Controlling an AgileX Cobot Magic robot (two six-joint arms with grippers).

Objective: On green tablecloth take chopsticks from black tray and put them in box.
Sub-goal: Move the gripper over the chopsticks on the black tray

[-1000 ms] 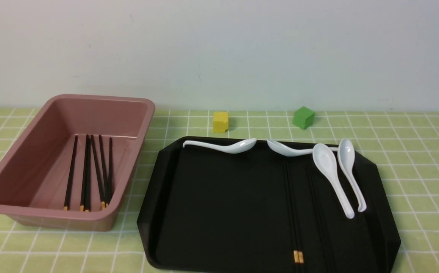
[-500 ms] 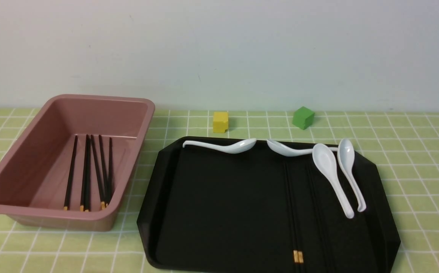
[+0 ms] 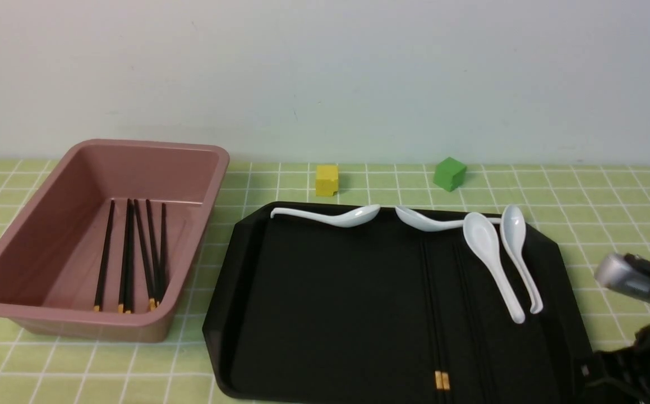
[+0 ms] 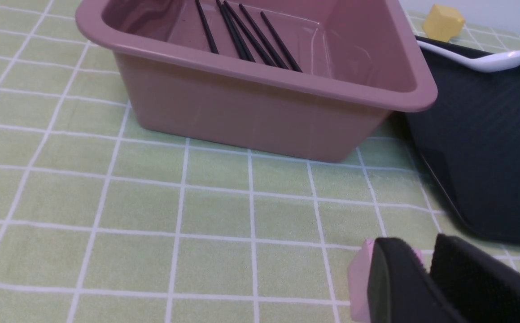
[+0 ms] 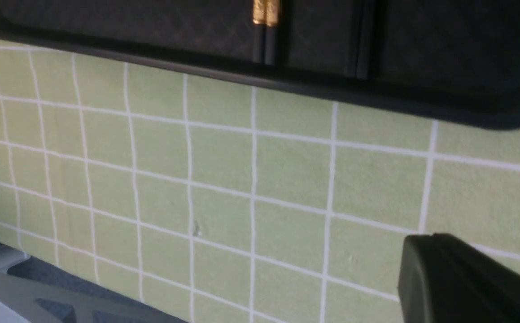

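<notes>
The chopsticks [image 3: 433, 314] lie in the right half of the black tray [image 3: 325, 314], long axis near-to-far, golden tips toward its near rim, while the left end effector [image 4: 426, 278] sits partly open and empty, and the right end effector [image 5: 426, 264] is closed, though I cannot tell if it holds anything.

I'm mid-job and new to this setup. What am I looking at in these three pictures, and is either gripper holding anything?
This is a robot with two arms, each ending in a two-finger gripper. The wide picture looks forward from between the arms. The other two come from a camera on each wrist.

On the green checked cloth sits a pink box with chopsticks already inside. Beside it is a black tray carrying four white spoons and more chopsticks. A yellow cube and a green cube sit behind the tray.

The left gripper looks partly open and empty. The right arm shows at the lower right. Only a corner of the right gripper is visible; it is shut, but I cannot tell if it holds anything.
</notes>
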